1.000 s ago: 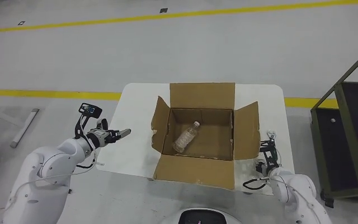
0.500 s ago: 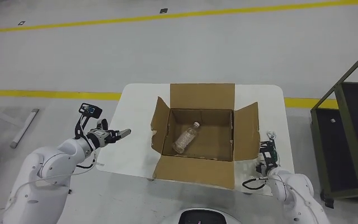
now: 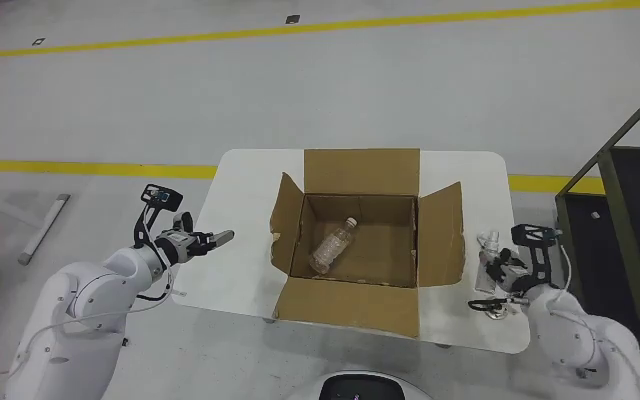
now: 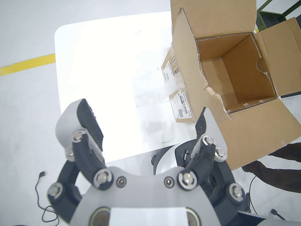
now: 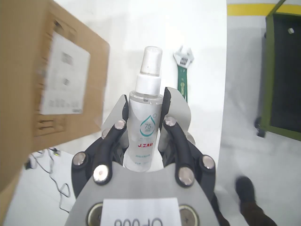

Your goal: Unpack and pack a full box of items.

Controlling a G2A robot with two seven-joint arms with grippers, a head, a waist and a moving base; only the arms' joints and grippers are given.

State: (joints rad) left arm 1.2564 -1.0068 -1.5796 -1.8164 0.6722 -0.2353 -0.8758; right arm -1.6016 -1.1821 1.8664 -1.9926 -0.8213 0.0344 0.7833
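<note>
An open cardboard box point(image 3: 360, 165) stands mid-table with its flaps spread, and a clear plastic bottle point(image 3: 333, 245) lies on its floor. My right gripper point(image 3: 492, 266) is over the table's right side beside the box's right flap, shut on a clear spray bottle point(image 5: 147, 109) with a white nozzle and clear cap. The jaws point(image 5: 145, 99) clamp the bottle's body. My left gripper point(image 3: 222, 238) hovers at the table's left edge, open and holding nothing point(image 4: 143, 114). From the left wrist view the box point(image 4: 235, 71) shows bare inner walls.
A green-handled adjustable wrench point(image 5: 183, 71) lies on the white table point(image 3: 245, 200) just beyond the spray bottle. A dark green cart point(image 3: 600, 250) stands off the table's right edge. Cables trail on the floor below the front edge.
The right arm has swung outward to the right and its wrist has turned, with the gripper staying near the box's right flap. The left arm, box and plastic bottle have not moved.
</note>
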